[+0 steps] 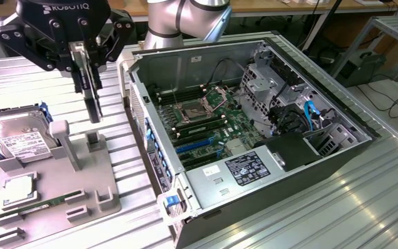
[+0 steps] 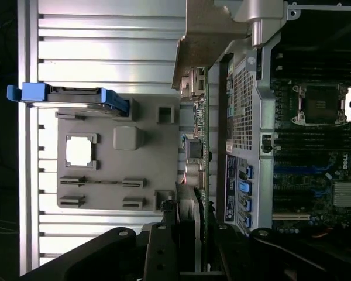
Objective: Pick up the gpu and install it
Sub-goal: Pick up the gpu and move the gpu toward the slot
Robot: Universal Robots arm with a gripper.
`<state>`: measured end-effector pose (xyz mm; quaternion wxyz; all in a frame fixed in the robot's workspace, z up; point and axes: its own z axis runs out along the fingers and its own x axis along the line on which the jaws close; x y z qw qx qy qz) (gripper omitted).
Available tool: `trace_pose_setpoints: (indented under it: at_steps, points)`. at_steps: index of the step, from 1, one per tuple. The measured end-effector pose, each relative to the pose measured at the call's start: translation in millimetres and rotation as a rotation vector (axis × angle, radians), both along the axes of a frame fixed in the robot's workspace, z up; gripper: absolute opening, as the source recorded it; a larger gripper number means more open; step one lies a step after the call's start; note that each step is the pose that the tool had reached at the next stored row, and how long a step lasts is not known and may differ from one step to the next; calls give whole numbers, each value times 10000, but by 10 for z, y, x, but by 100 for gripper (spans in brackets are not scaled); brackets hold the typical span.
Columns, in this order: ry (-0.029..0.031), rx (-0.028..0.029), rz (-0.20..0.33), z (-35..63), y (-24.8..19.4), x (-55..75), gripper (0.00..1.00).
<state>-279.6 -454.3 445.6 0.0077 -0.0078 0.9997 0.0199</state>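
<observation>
pincer (image 1: 83, 58) clamped on gpu (image 1: 93, 101), above grey holder (image 1: 54, 179), beside case (image 1: 178, 65)

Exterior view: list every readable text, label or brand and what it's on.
"ROBOTIQ": on the body of the gripper, which grips the gpu.
White label on the hard drive: print too small to read.
Black label on the power supply inside the case: too small to read.
Nothing else is legible.
</observation>
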Motion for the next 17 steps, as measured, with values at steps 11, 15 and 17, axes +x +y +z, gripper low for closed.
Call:
trace_pose_setpoints:
  at_steps: [11,15,17]
  points:
    - [-1,1,3,-1,0,100,28]
    - [0,0,6,-1,0,139,28]
    - [0,0,6,-1,0,166,28]
